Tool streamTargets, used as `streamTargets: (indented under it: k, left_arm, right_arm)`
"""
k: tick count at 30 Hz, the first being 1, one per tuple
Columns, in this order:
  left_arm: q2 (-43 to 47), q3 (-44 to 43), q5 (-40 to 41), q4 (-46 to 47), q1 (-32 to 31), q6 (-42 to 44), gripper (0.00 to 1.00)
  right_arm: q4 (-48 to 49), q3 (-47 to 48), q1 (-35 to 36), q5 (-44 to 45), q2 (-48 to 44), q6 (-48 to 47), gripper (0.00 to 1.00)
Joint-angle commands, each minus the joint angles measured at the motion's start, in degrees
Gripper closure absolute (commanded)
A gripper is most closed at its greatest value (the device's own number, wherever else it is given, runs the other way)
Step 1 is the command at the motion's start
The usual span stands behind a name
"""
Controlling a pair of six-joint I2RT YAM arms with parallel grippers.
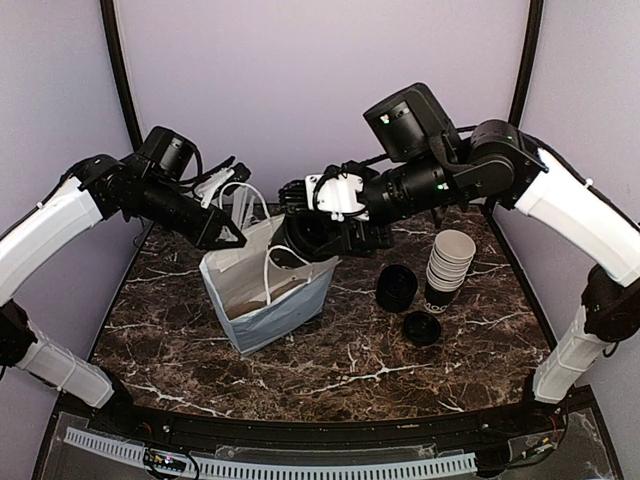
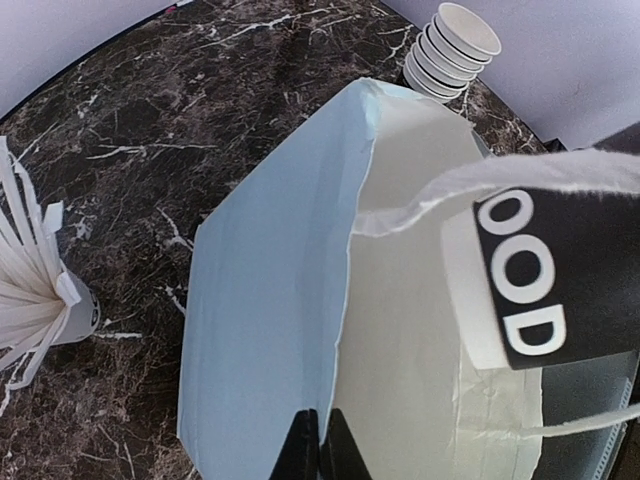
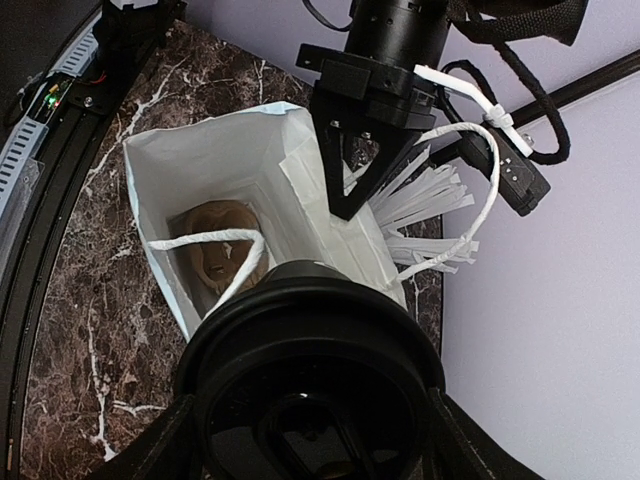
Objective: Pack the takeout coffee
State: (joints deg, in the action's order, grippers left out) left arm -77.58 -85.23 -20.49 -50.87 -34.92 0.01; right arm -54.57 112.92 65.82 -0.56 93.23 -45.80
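Filling the bottom of the right wrist view, the takeout coffee is showing only its round black lid. This is because the right gripper is clasping the cup from both sides, jaws spread wide around its body, with the lid turned toward the lens. Beyond it the paper bag is standing open with something brown lying at its bottom. The left gripper is reaching down and pinching the bag's far wall, evidently to hold the mouth open and steady.

From the left wrist, the fingertips are pressing together on the bag's rim. The cup, dark with white lettering, is hanging tilted at the mouth with a white handle loop crossing in front of it; it is not yet inside. A stack of lidless cups is standing well apart behind.

Overhead, both arms are stretching forward and bending inward so that the grippers are meeting at the bag. The left forearm is slanting down to the rim, while the right wrist is reaching across high, bringing the coffee to the opening's right end. Two loose lids are lying beside the stack on the marble table.
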Motion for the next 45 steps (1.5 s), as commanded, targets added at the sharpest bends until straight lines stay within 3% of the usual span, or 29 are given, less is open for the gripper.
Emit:
streamTargets:
  k: [1,6,15,20,30,33,37,45]
  left_arm:
    - [-0.1,-1.9,-0.4,0.4,-4.2,1.4,1.0]
    - [-1.9,-3.5,0.2,-0.1,-7.8,1.3,1.0]
    - [-2.6,-5.2,-1.0,0.0,-8.8,1.4,0.99]
    - [-2.1,-5.3,-1.4,1.4,-8.8,0.6,0.67]
    - [6.6,-7.9,-1.9,4.1,-8.8,1.0,0.36]
    - [7.6,-4.0,1.8,6.4,-7.9,0.4,0.32]
    - [6.1,4.8,0.9,13.6,-5.5,-3.2,0.32]
    - [-1.9,15.8,1.2,26.7,-5.0,-5.7,0.32]
  right_arm:
    - [-0.6,1.9,0.1,-1.0,1.6,3.1,0.53]
    - [-1.1,-0.6,0.1,-1.4,1.7,2.8,0.53]
    - [-2.9,-4.3,0.6,-1.3,1.9,1.1,0.54]
    - [-2.8,-8.8,2.3,0.3,0.4,-1.0,0.57]
    - [1.2,-22.8,9.4,8.6,-8.9,-5.1,0.57]
    - [4.1,-28.0,11.1,11.5,-11.5,-7.3,0.57]
    - [7.6,-33.5,12.7,13.7,-13.9,-9.9,0.57]
    - [14.6,-39.1,14.0,17.5,-15.8,-14.5,0.57]
